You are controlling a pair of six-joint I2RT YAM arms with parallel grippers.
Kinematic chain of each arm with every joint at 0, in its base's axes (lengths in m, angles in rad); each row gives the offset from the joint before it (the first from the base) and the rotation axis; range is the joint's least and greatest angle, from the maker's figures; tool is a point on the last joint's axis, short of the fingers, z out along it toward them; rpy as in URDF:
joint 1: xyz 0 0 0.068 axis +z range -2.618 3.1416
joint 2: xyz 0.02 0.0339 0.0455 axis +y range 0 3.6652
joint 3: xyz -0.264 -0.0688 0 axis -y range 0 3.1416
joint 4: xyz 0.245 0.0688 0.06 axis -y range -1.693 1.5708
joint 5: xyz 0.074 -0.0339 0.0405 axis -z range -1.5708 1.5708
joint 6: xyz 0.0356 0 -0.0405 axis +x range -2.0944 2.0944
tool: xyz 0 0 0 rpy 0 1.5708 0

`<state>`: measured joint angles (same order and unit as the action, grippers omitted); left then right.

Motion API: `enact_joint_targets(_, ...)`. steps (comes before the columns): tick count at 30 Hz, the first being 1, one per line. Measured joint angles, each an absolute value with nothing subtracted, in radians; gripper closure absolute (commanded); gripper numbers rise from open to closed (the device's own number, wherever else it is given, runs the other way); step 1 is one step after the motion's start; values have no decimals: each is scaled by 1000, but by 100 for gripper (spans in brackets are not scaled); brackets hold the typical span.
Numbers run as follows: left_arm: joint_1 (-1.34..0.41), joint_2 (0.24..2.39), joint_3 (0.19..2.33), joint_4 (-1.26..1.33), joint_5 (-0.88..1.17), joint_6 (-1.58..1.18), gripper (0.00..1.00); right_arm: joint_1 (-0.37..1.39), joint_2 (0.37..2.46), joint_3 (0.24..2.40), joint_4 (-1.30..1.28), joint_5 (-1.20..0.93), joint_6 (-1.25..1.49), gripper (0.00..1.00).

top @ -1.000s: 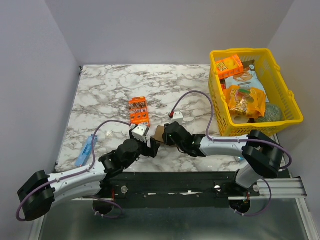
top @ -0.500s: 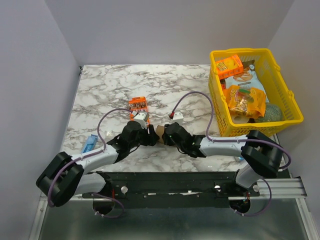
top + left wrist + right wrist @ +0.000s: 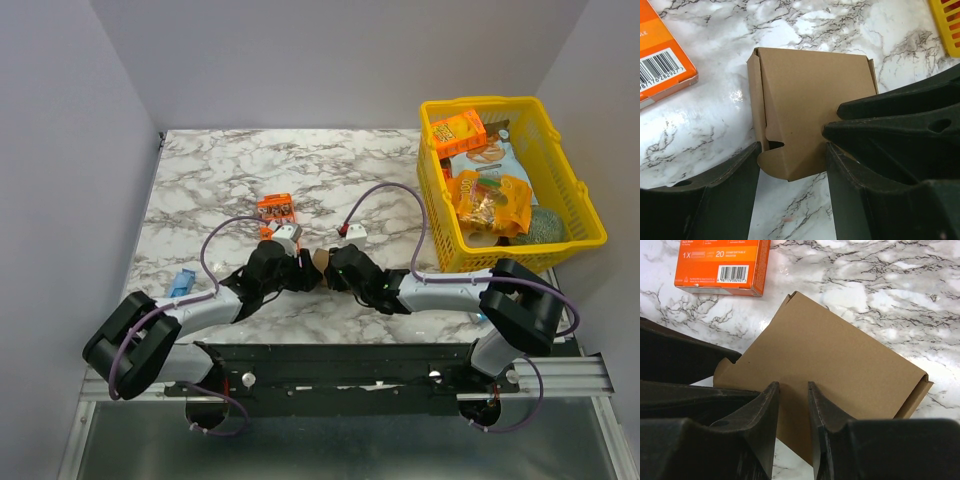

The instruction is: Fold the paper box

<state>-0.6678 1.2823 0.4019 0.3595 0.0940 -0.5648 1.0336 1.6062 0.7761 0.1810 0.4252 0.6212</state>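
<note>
The partly folded brown cardboard box (image 3: pixel 810 105) lies on the white marbled bench (image 3: pixel 220 180), close to its middle and just beside the flat orange carton (image 3: pixel 276 207). The right fingers (image 3: pixel 755 425) are almost closed and press on the broad cardboard face, probably to keep the box steady. The left fingers (image 3: pixel 725 195) stand on both sides of its near corner and touch it, so they seem to grip it, ready to press the loose flap in. The yellow plastic basket (image 3: pixel 500 258) stands well apart, on the right.
</note>
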Motion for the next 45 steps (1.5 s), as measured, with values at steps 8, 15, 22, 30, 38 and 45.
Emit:
enact_joint_targets(8,-667,1293,411,410,72,-566,27,1032,1608,777,183,425,621,63)
enact_joint_targets(15,-665,1316,414,443,64,-565,47,1032,1613,780,183,425,621,63)
enact_joint_targets(22,-663,1376,419,474,81,-566,67,1028,1619,781,182,426,620,63)
enact_joint_targets(30,-662,1399,419,498,102,-578,66,1028,1625,781,179,427,619,63)
enact_joint_targets(38,-663,1371,430,472,94,-559,20,1019,1629,786,176,443,614,63)
enact_joint_targets(45,-663,1288,505,328,34,-477,12,1022,1631,785,162,439,614,63)
